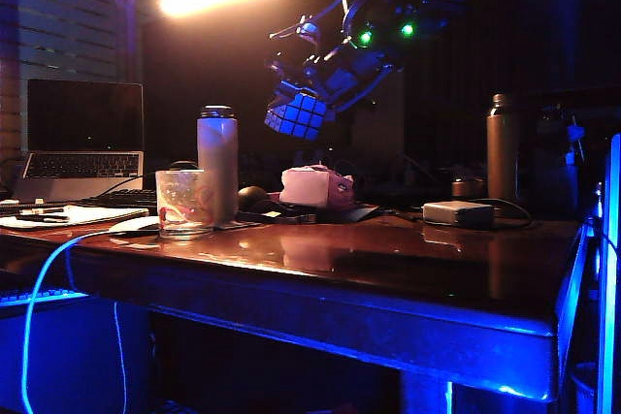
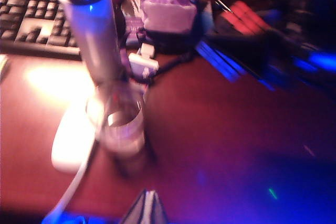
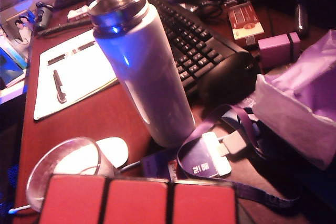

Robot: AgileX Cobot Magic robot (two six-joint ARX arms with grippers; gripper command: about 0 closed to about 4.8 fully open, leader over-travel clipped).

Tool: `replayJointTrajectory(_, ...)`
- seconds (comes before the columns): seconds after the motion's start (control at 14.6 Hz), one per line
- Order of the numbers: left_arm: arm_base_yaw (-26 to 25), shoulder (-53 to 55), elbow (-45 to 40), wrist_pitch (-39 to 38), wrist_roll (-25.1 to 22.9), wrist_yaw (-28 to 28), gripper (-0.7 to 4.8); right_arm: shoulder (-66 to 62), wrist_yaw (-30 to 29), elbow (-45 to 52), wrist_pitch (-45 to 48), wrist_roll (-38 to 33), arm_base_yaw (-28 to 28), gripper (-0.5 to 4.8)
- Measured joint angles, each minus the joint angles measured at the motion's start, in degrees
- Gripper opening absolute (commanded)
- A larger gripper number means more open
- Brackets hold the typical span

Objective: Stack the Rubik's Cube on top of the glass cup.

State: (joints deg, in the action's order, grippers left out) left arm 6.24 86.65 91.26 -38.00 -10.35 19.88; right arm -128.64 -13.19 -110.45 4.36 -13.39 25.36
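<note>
The Rubik's Cube [image 1: 294, 113] hangs high above the table, right of and well above the glass cup [image 1: 184, 203]. My right gripper [image 1: 303, 102] is shut on the cube. In the right wrist view the cube's red face [image 3: 136, 200] hides the fingers, and the glass cup [image 3: 63, 169] stands just beyond it, rim up. In the left wrist view the clear cup [image 2: 123, 129] stands upright in front of a pale bottle. My left gripper [image 2: 147, 205] shows only as a narrow tip with its fingers together, holding nothing, apart from the cup.
A tall pale bottle [image 1: 217, 162] stands right behind the cup. A white mouse [image 2: 71, 142] and a keyboard [image 3: 199, 40] lie beside them. A pale bag [image 1: 312, 186], a flat box with a cable [image 1: 458, 212], a dark bottle [image 1: 502, 147] and a laptop [image 1: 85, 138] line the back.
</note>
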Motion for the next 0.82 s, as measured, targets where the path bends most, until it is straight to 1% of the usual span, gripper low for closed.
replayJointTrajectory(0.07, 0.07, 3.15, 0.02, 3.96, 0.04, -1.09, -0.04, 0.0, -0.74, 0.0, 0.0, -0.02, 0.0, 2.69)
replayJointTrajectory(0.14, 0.09, 6.64, 0.0, 8.11, 1.09, -4.07, -0.04, 0.0, -1.14, 0.0, -0.04, 0.0, 0.0, 2.7)
replayJointTrajectory(0.27, -0.04, 12.79, 0.02, 18.21, 6.51, -10.23, -0.04, 0.0, -1.27, -0.02, -0.28, 0.0, 0.02, 2.69)
replayJointTrajectory(0.41, -0.04, 17.05, 0.02, 24.57, 10.47, -15.74, -0.04, 0.0, -1.49, -0.04, -0.35, -0.02, 0.02, 2.69)
replayJointTrajectory(0.48, -0.09, 19.37, 0.02, 27.98, 11.89, -16.96, -0.04, 0.0, -1.62, -0.07, -0.35, -0.02, 0.02, 2.69)
replayJointTrajectory(0.68, -0.07, 26.8, 0.07, 35.82, 12.59, -17.53, -0.04, 0.0, -1.64, -0.07, -0.35, -0.02, 0.02, 2.69)
replayJointTrajectory(0.75, -0.07, 28.87, 0.07, 38.12, 12.61, -18.45, -0.04, 0.0, -1.64, -0.09, -0.35, -0.04, 0.02, 2.69)
replayJointTrajectory(0.82, -0.07, 30.71, 0.07, 39.69, 12.76, -21.11, -0.04, 0.0, -1.64, -0.09, -0.35, -0.07, 0.02, 2.69)
